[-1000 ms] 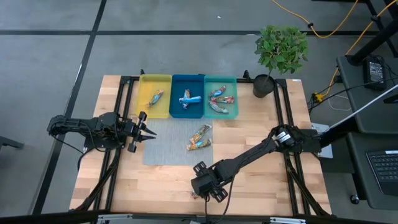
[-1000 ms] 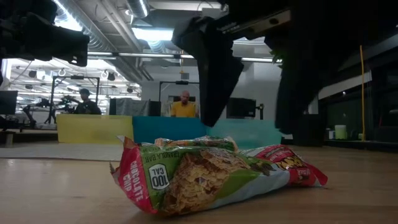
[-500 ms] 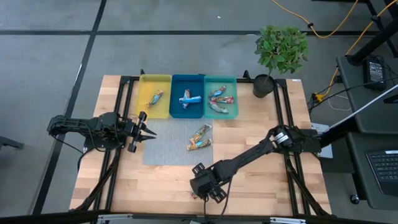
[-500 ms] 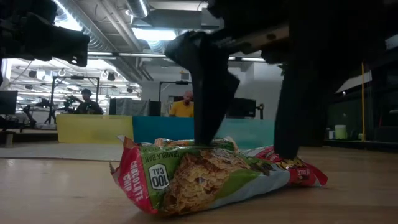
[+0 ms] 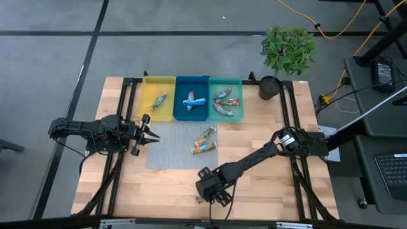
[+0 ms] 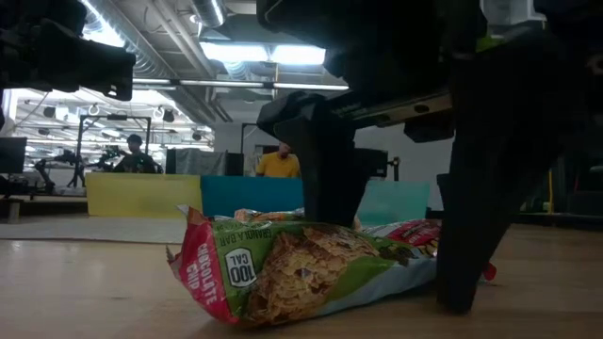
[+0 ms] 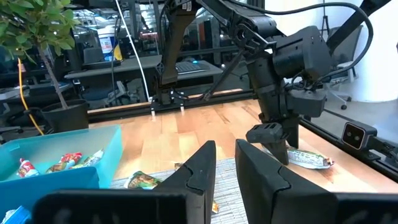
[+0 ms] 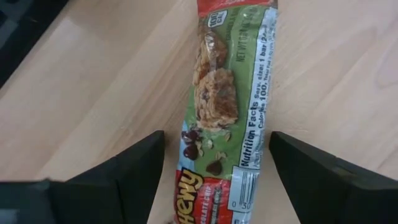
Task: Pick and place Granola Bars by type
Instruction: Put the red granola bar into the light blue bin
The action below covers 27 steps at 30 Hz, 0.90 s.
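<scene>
A green and red granola bar (image 8: 227, 93) lies flat on the wood near the table's near edge (image 6: 301, 268). My right gripper (image 8: 216, 134) is open and low over it. One finger stands on each long side of the bar (image 6: 396, 264), with wood showing between fingers and wrapper. My left gripper (image 5: 156, 135) hovers over the left edge of the grey mat (image 5: 172, 149), fingers nearly together and holding nothing (image 7: 225, 149). Two more bars (image 5: 203, 141) lie on the mat. The yellow tray (image 5: 147, 108), blue tray (image 5: 181, 111) and teal tray (image 5: 236, 86) each hold bars.
The three trays sit side by side at the far edge. A potted plant (image 5: 287, 51) stands at the far right corner. Bare wood lies between the mat and the near edge. People (image 6: 281, 160) sit in the room beyond the table.
My right gripper has come down over the bar at the near edge. Its open fingers, which hung above the wrapper, now reach down on either side of it to about table height. The bar has stayed where it was.
</scene>
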Motion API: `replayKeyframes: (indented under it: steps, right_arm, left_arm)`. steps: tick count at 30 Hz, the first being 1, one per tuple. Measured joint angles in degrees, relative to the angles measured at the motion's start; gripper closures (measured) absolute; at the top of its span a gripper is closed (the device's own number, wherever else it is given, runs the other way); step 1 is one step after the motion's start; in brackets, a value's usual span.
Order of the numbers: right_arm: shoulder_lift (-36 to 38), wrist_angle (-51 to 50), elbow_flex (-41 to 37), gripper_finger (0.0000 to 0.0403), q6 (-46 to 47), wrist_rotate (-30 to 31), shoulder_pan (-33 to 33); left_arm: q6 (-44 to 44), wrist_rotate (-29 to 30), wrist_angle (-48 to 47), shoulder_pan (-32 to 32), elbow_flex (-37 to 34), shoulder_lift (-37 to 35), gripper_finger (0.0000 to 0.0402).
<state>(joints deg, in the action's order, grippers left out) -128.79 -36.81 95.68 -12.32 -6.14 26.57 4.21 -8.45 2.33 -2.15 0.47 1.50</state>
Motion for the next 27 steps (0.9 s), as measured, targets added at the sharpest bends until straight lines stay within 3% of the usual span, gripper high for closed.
replayKeyframes:
  steps: [5,22,27]
  right_arm:
    - [0.00,0.09,0.00,0.0135,0.02,0.05,0.00]
    - [0.00,-0.33,-0.02,0.0315,0.49,-0.01,-0.61]
    - [-0.06,-5.57,1.98,0.0348,1.57,-0.25,-0.90]
  left_arm:
    - [0.00,0.00,0.00,0.00,0.00,-0.01,0.0343]
    - [0.00,0.00,0.00,0.00,0.01,-0.01,0.0344]
    - [0.00,0.00,0.00,0.00,0.01,0.00,0.0347]
